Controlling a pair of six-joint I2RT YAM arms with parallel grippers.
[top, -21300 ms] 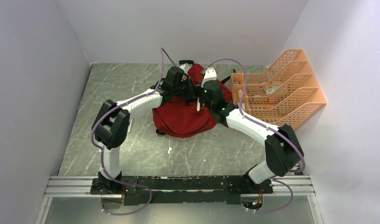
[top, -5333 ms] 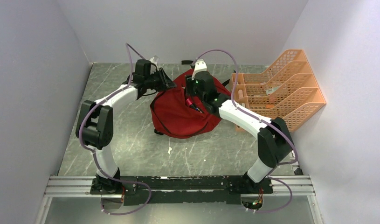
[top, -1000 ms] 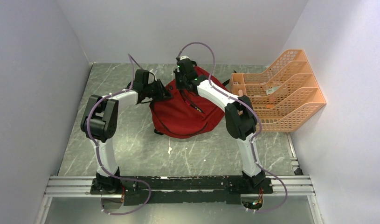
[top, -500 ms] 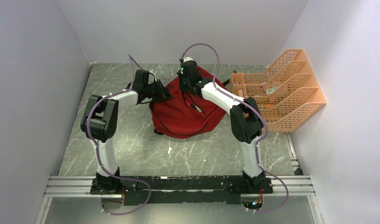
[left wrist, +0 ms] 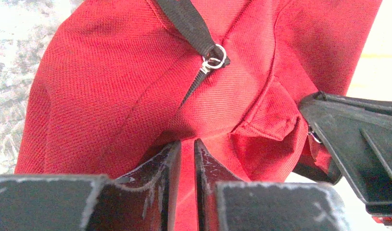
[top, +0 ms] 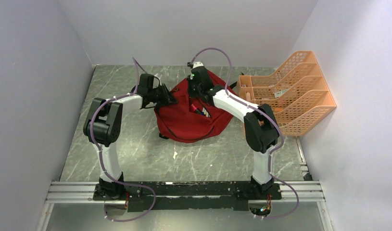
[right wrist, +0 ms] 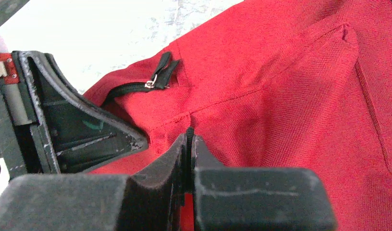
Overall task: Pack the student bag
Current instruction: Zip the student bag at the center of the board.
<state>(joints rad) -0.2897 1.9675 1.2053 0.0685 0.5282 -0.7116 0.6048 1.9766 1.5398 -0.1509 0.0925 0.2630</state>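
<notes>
The dark red student bag lies mid-table, its zip slit open with dark items showing inside. My left gripper is at the bag's left edge; in the left wrist view its jaws are nearly shut on a fold of the red fabric. A black zipper pull lies just beyond. My right gripper is on the bag's top; in the right wrist view it is shut on a thin black zipper tab. A second zipper pull sits further off.
An orange mesh file organizer stands at the right wall, holding a few small items. A small white scrap lies on the marble table in front of the bag. Walls close in on the left, back and right.
My right gripper has slid rightward along the bag's top with the tab in it, and its elbow has swung right. The left arm has moved left and down onto the fabric.
</notes>
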